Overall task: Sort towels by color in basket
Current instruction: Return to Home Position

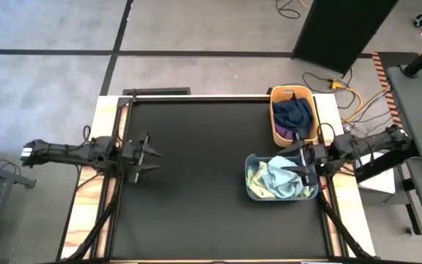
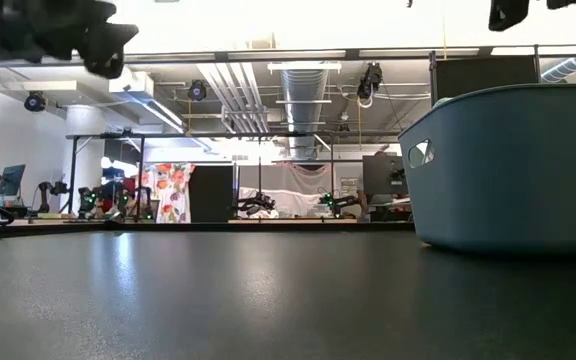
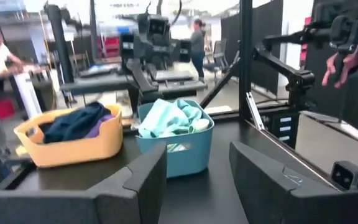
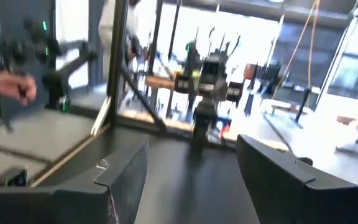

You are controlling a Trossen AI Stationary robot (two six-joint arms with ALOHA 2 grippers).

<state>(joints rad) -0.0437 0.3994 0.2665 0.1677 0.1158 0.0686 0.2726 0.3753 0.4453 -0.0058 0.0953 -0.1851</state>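
Sorting looked done: dark towels (image 1: 293, 111) lay in the yellow bin (image 1: 276, 133), pale towels (image 1: 275, 178) in the blue-grey bin (image 1: 249, 164) beside it. The step seemed to be homing. The left gripper (image 1: 152, 155) and right gripper (image 1: 298, 167) gaped empty (the right above the blue-grey bin's edge), so the next move needed only a clear retreat.

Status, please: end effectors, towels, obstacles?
Left end effector and right end effector open, empty. Pale towels in teal plastic bin, navy towels in orange bin. No obstacle seen.
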